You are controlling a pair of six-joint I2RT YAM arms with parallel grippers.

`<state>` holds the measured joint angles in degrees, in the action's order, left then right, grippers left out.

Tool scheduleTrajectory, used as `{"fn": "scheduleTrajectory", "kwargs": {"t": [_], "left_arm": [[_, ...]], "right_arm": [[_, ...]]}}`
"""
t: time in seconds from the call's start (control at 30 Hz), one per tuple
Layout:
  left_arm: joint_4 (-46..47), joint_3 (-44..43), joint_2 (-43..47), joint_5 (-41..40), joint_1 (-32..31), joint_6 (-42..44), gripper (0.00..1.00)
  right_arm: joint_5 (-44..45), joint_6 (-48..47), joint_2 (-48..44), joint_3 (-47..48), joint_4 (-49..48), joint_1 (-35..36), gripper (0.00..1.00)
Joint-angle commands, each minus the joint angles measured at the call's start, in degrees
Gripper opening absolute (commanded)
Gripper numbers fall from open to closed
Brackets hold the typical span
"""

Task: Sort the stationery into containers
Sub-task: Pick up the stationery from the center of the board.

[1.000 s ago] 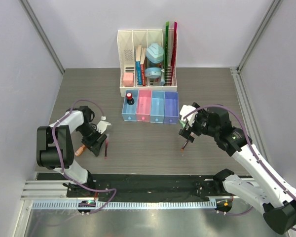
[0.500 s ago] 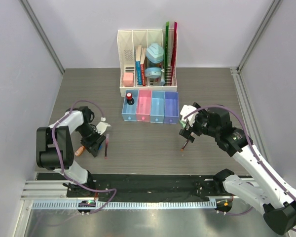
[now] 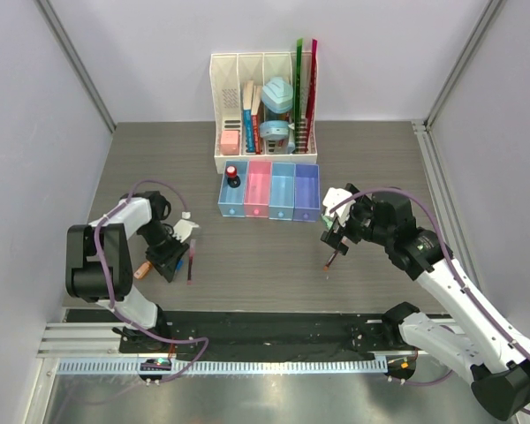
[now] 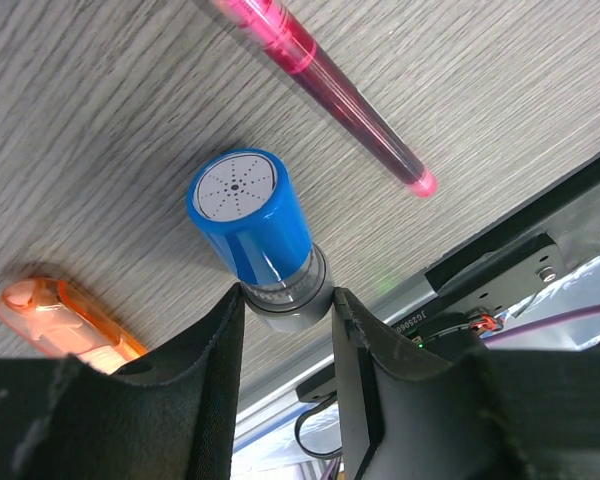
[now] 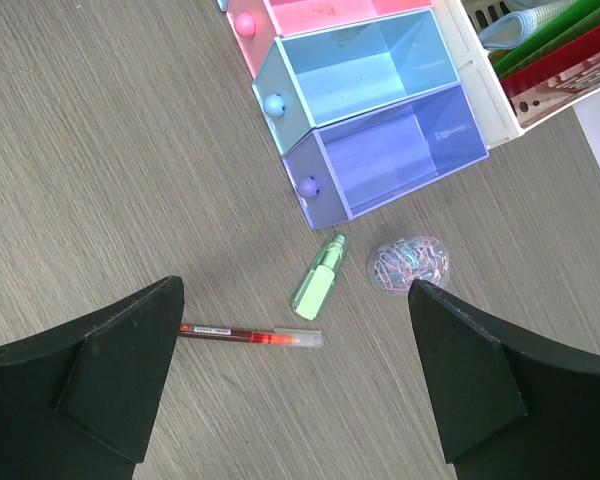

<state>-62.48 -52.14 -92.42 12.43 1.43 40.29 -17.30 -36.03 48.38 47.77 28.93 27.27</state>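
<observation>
Claw (image 4: 288, 298) pinching blue-capped cylinder (image 4: 250, 215)

left gripper (image 4: 288, 300) | your jaws have narrowed from the wider gap of a second ago | fingers (image 4: 220, 330) now press both sides of the blue-capped cylinder (image 4: 250, 215)

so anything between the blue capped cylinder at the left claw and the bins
Only the dark-red pen, lying right beside the blue-capped cylinder on the side toward the bins. Nothing else shows up to the row. If the left claw lifts it, the cylinder should clear the pen.
</observation>
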Motion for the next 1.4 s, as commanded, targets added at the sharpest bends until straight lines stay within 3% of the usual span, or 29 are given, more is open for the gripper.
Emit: {"fn": "scheduleTrajectory", "kwargs": {"t": [0.0, 0.13, 0.3, 0.47, 0.9, 1.03, 1.37], "left_arm": [[2.8, -0.4, -0.8, 0.2, -0.6, -0.8, 0.13], [3.7, -1.8, 3.5, 1.8, -0.6, -1.3, 0.0], [3.4, -8.3, 10.1, 5.9, -0.9, -2.1, 0.0], [5.1, -13.8, 15.6, 7.3, -6.6, -4.6, 0.0], [20.1, -13.3, 21.9, -3.3, -30.0, -11.6, 0.0], [25.9, -13.9, 23.4, -4.5, -32.9, -12.8, 0.0], [27.3, -17.6, 25.4, -3.8, -35.6, -13.7, 0.0]], "right_arm": [[-1.6, 1.0, 0.3, 1.2, -0.9, -0.1, 1.0], [-3.3, 2.1, 1.3, 1.4, -1.0, -0.2, 1.0], [-9.9, 7.0, 4.6, 5.0, -1.0, -0.6, 1.0], [-18.1, 12.4, 10.8, 11.2, -1.0, -0.9, 1.0], [-38.0, 27.5, 28.4, 27.1, -2.3, -1.3, 0.99], [-41.5, 30.4, 32.2, 29.4, -3.2, -1.5, 1.0], [-43.4, 31.5, 38.7, 32.8, -4.8, -1.5, 1.0]]}}
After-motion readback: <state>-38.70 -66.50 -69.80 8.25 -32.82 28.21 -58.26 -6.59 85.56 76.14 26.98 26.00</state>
